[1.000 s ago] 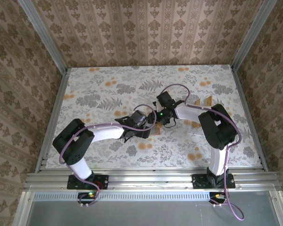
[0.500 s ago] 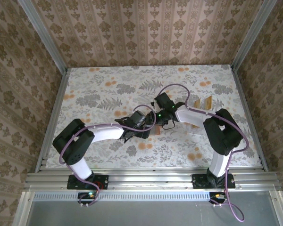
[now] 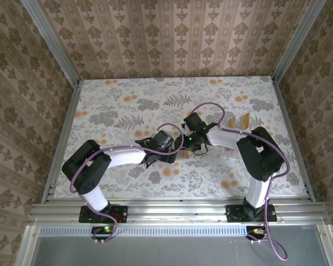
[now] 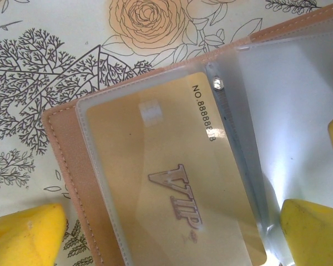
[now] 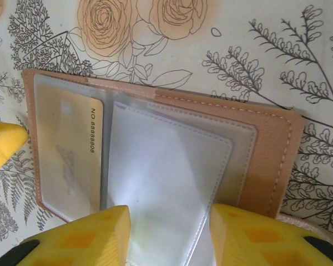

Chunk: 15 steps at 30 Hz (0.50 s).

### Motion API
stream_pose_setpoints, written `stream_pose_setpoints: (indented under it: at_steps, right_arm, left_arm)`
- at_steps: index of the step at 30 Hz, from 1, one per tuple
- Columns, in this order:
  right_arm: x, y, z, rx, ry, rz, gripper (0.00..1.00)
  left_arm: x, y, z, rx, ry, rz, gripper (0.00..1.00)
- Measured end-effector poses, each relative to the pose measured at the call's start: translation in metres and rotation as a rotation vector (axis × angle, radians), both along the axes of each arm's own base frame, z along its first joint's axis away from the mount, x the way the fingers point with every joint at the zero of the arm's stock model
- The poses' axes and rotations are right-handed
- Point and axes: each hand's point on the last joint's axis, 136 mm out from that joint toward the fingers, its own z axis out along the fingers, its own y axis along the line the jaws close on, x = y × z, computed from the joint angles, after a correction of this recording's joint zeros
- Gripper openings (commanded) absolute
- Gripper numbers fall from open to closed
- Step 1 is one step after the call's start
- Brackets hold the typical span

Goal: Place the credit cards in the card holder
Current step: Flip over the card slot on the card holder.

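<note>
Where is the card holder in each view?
Top view: card holder small, just below the picture's middle.
Left wrist: card holder open, from lower left to upper right.
Right wrist: card holder open, across the middle.
Shared landmark: the gold card in its clear sleeve, both wrist views.

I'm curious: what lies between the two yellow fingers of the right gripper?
A clear plastic sleeve of the open reddish-brown leather card holder, shown in the right wrist view.

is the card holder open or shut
Open: the card holder lies spread flat, clear sleeves exposed, one credit card tucked in.
</note>
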Motion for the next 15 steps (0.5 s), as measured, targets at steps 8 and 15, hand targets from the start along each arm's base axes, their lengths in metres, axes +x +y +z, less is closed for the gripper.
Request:
stream_pose_setpoints:
  at_steps: [8,15]
  right_arm:
    - [0.001,-0.0015,-0.0047,-0.004,0.008,-0.004,0.44]
    - [0.0048,0.0033,-0.0037,0.019,0.009,-0.012,0.5]
  left_arm:
    - [0.0,0.0,0.0,0.0,0.0,0.0,1.0]
    - [0.0,0.0001,0.0,0.001,0.0,0.0,1.0]
